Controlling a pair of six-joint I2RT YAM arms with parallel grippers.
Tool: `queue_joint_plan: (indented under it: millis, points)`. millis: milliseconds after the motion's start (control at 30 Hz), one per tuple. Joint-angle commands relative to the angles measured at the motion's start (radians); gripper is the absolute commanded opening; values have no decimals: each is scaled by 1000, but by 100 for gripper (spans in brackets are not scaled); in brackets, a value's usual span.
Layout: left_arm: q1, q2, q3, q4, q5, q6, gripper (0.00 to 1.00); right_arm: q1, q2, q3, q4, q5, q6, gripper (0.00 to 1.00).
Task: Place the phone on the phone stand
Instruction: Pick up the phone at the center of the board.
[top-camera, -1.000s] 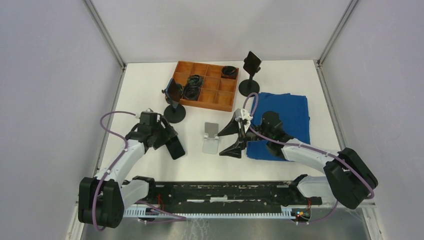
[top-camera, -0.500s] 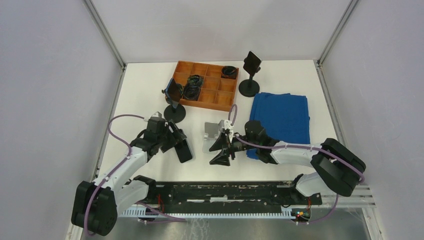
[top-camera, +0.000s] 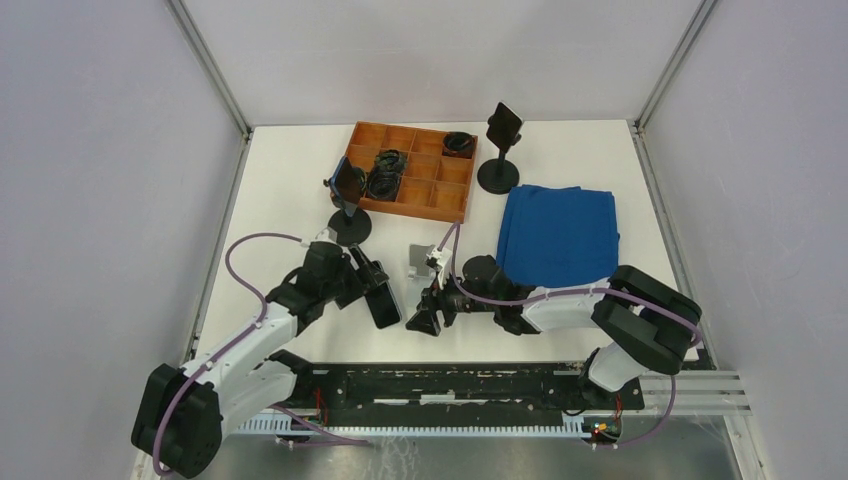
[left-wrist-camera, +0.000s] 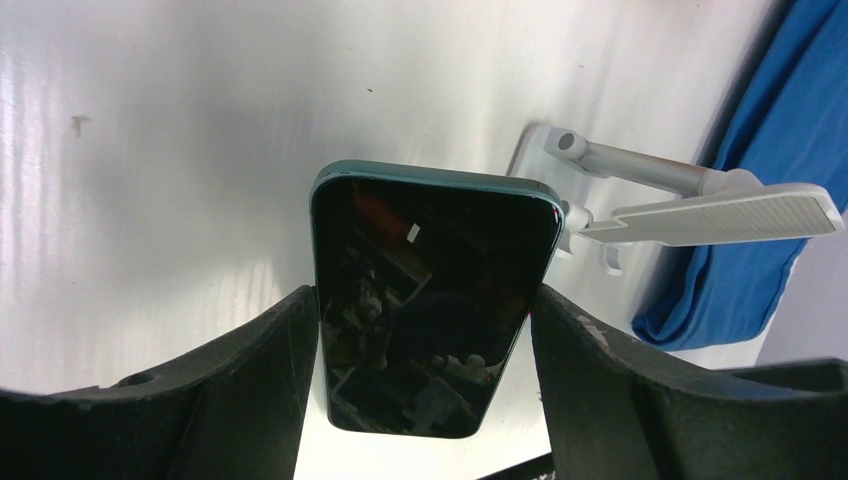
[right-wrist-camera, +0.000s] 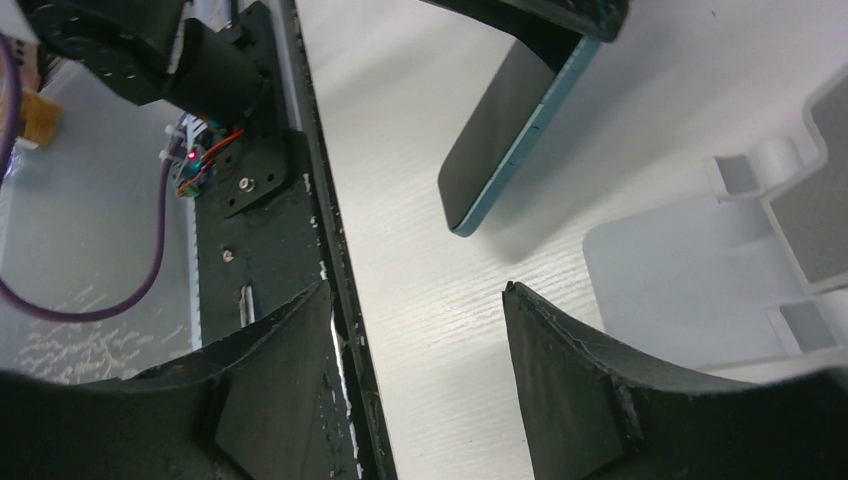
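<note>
Left gripper (left-wrist-camera: 425, 335): clamped on the phone (left-wrist-camera: 435, 300), one black finger (left-wrist-camera: 250, 370) against each long edge
Phone: dark screen, teal rim, held tilted above the white table (top-camera: 290, 190); the right wrist view does not show whether its lower end touches the surface
Phone against stand: apart from the phone stand (top-camera: 422, 262), at about 7 o'clock of it in the top view, near but not touching
Phone stand: white, on the table, nothing resting on it
Right gripper (top-camera: 428, 312): jaws apart, only bare tabletop between them, low at 6 o'clock of the stand, the stand's base just beside one finger
Blue cloth (top-camera: 557, 238): flat on the table at 3 o'clock of the stand
Orange tray (top-camera: 412, 170): at 12 o'clock of the stand, dark items in some compartments
</note>
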Motion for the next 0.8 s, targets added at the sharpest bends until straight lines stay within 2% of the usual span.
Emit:
queue_joint_plan:
  millis: [0,400,533,633,767]
  points:
    - [-29,-36,-8,83,-11,-81,40,10,26,23,31,65,87,70]
    - [-132,-27,-12,143,-36,-146,40,8,78,36,21,87,71,66]
    - [-179,-4,-5,170,-42,-173,40,8,85,45,8,98,45,61]
    - [-222,12,6,176,-70,-182,40,7,84,45,9,99,40,57]
    - [-263,23,20,182,-95,-197,40,5,81,45,15,88,44,41]
